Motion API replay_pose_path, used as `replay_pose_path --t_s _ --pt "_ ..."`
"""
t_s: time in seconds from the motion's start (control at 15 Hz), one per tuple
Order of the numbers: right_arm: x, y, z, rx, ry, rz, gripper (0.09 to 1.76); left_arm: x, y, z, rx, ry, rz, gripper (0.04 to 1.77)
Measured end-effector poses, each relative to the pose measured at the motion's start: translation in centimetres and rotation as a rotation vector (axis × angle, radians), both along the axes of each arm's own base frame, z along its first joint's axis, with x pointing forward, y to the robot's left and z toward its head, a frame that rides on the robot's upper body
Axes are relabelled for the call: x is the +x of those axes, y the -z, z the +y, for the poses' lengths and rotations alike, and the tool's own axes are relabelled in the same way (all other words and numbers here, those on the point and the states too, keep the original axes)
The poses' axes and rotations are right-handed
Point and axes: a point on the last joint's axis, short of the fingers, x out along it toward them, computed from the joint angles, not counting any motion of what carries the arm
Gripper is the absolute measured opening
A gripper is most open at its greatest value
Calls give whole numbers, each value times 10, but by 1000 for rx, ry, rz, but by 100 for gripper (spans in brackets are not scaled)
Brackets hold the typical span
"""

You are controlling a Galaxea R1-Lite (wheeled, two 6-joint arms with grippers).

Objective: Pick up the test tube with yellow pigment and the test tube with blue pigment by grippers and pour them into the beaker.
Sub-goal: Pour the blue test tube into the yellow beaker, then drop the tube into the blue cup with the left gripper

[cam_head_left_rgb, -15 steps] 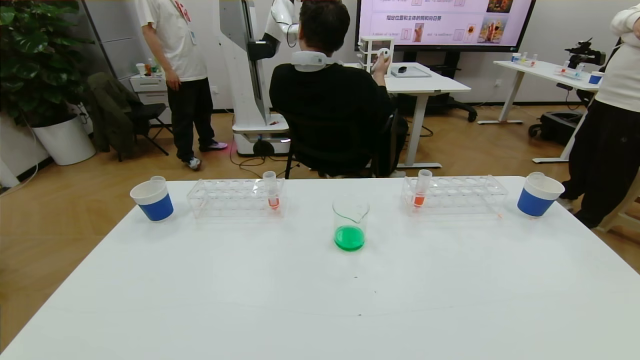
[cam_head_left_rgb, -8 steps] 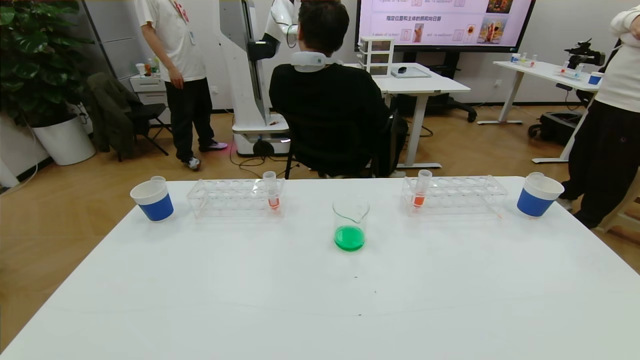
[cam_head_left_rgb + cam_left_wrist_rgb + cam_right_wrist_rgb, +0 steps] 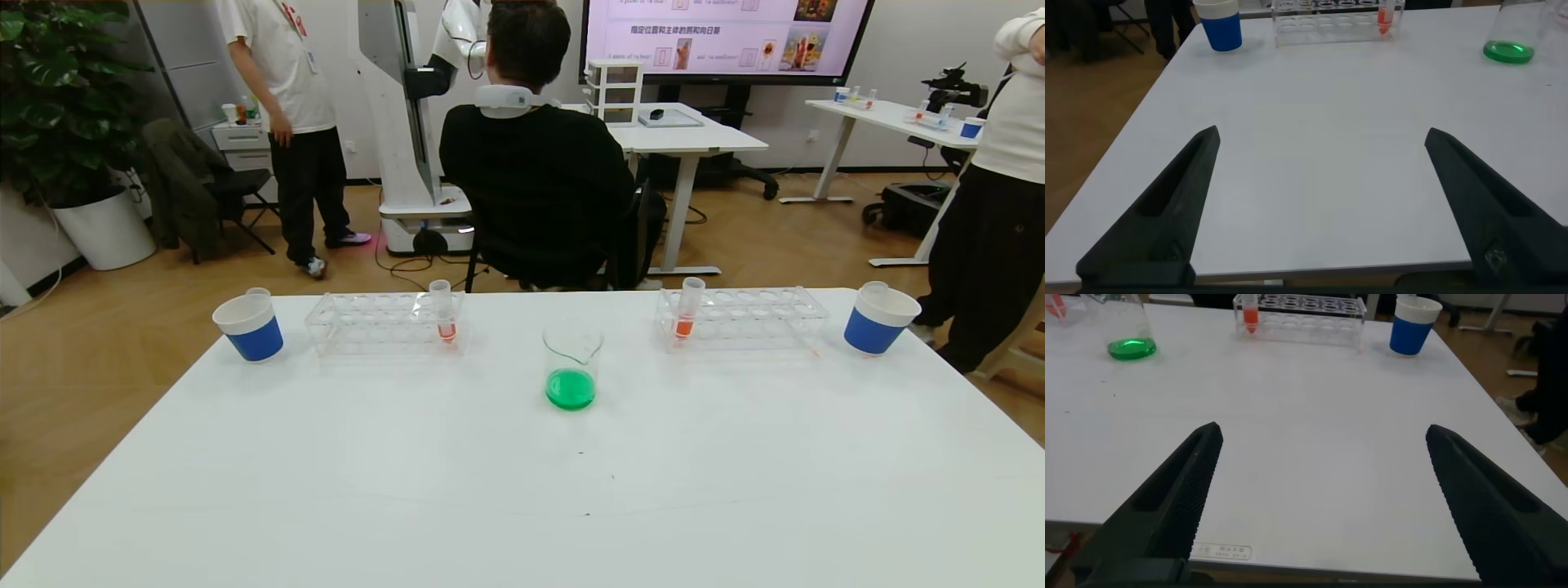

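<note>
Beaker, mid-surface, holds green liquid: pouring looks done. Yellow and blue tubes not identifiable; each rack keeps one orange-red tube. Left tool and right tool released, empty, at the near edge; likely nothing remains.

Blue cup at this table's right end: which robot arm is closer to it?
Right. The right gripper, jaws open, hangs over the table's near edge on that blue cup's side. The left gripper hangs over the near edge on the other side of the beaker.
</note>
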Motion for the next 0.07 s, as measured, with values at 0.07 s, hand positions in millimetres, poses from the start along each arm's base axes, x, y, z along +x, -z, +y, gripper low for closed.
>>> replay_pose_path --t_s 0.07 --pt "0 0 0 -3 -2 0 174 0 0 0 -12 -9 -5 175"
